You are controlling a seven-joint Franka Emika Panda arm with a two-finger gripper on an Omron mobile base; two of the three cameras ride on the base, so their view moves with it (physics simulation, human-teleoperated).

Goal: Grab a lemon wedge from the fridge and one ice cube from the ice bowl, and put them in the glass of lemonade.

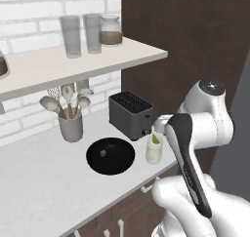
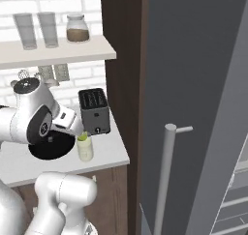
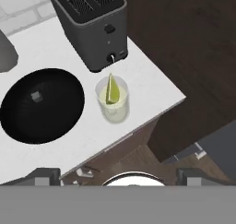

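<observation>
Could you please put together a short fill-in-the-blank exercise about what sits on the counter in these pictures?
1. The lemon wedge rests inside the glass of ____.
2. The ice bowl, black in colour, holds one small ____.
3. Behind the glass of lemonade stands a dark grey ____.
4. On the shelf beside two tall glasses stands a jar with ____ contents.

Missing words: lemonade; ice cube; toaster; brown
</observation>
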